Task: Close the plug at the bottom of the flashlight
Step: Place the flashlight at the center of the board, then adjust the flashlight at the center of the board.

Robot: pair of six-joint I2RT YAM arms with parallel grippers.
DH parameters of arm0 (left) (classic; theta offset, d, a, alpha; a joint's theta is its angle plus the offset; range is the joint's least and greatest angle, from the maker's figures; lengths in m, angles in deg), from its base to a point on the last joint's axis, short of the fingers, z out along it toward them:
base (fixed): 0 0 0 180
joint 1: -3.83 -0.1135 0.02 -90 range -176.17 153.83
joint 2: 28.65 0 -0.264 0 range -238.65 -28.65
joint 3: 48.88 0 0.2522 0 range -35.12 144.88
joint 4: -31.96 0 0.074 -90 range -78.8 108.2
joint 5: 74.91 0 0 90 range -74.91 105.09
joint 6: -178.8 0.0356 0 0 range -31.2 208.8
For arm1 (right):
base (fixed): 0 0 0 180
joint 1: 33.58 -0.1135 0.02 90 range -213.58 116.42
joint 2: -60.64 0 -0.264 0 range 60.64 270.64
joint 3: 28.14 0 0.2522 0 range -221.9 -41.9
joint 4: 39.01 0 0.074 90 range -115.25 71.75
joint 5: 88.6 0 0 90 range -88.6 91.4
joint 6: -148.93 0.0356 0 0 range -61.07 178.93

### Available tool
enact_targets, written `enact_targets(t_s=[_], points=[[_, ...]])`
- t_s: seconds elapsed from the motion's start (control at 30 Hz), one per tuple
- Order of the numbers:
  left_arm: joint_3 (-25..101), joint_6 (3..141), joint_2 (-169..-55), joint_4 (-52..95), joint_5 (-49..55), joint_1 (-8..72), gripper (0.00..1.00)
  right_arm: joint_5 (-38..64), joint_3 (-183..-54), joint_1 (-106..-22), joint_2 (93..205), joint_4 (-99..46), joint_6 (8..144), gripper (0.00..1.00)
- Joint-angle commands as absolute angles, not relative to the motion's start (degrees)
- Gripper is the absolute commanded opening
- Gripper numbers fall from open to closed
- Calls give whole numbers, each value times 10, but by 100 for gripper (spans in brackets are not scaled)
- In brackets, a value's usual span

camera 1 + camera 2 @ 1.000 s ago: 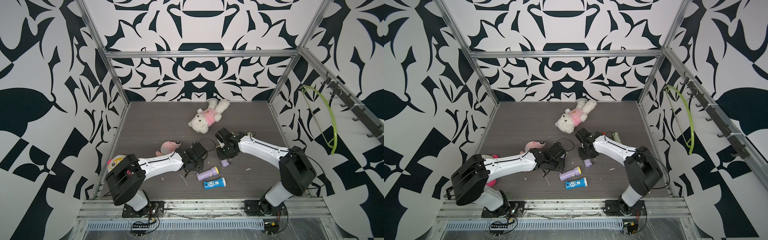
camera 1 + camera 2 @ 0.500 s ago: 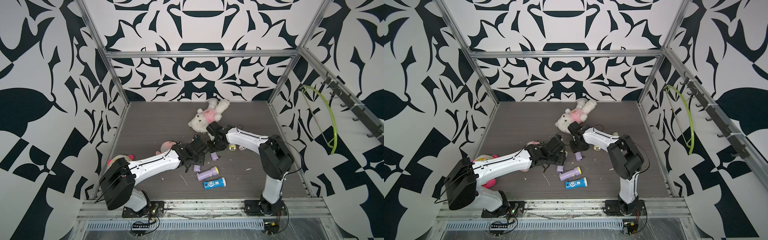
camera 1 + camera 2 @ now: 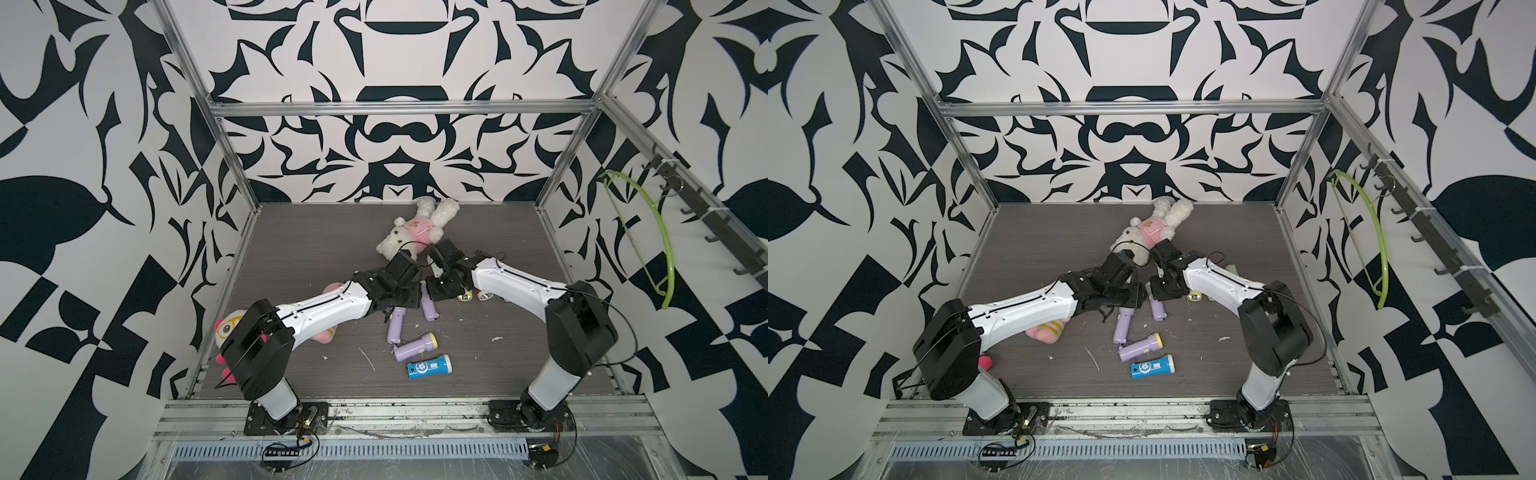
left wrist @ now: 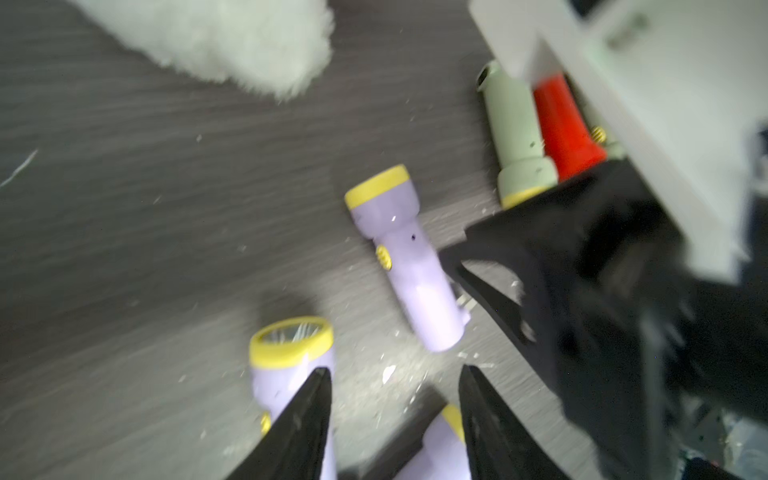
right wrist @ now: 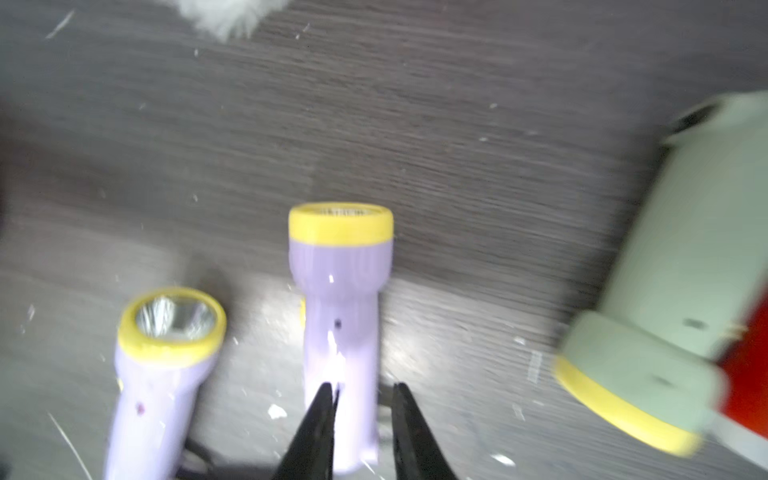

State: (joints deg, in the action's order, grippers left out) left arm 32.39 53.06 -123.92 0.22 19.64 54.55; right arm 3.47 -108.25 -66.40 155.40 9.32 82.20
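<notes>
Purple flashlight lies flat mid-worktop. Right gripper hangs over its tail end, jaws a narrow gap apart, nothing pinched. Left gripper is close beside it, jaws spread, one finger across a second purple flashlight. White plush bunny lies just behind both arms.

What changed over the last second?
The left gripper and right gripper both moved back toward the teddy. A purple flashlight slid leftward with the right gripper, whose fingers now sit over it without gripping it. Front purple flashlight, blue flashlight, teddy: unmoved.
</notes>
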Motion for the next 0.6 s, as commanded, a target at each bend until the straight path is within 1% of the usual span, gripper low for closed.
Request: enact_targets(t_s=[0.0,0.07,0.3,0.57], points=[[357,538,-1280,24,162,535,54,13,-1045,-657,1505,91,823,8],[368,535,-1299,30,150,530,53,11,-1024,-657,1489,89,821,0],[385,512,-1346,53,111,511,53,25,-964,-657,1473,62,817,0],[424,504,-1402,51,79,502,53,57,-918,-657,1481,-1,816,0]])
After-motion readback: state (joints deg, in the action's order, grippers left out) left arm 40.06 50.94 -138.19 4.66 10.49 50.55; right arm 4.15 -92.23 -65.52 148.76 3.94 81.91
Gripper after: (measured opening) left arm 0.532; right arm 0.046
